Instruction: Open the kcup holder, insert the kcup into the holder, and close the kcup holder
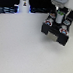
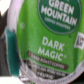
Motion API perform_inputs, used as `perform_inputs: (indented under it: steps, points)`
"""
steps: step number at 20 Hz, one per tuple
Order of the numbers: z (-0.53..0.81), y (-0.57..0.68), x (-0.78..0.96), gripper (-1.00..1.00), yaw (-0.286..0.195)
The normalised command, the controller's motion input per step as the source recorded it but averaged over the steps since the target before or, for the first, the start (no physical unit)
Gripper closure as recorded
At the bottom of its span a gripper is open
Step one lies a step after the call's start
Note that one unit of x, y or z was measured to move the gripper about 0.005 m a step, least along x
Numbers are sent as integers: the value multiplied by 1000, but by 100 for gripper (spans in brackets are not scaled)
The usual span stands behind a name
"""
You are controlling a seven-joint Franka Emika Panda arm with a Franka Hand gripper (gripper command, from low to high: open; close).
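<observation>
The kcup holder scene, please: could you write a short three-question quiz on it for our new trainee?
1. True or false: in the exterior view, the gripper is over the kcup holder.
2. Which words fill the wrist view, on the kcup? A) Green Mountain Dark Magic B) Blue Ridge Decaf
3. Fill in: the tall white object stands toward the exterior view's ____.

Key: 1 true; 2 A; 3 left.
</observation>
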Motion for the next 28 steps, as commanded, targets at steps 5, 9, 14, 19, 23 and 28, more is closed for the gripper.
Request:
perform_inputs:
  steps: [5, 9, 14, 19, 23, 28]
  points:
    - [-138, 18, 28, 100, 8]
    - [-46, -22, 1, 100, 1]
    - [327, -161, 69, 100, -33]
    - [107, -83, 151, 100, -9]
    - [26, 26, 94, 100, -3]
    - [-77, 13, 35, 100, 2]
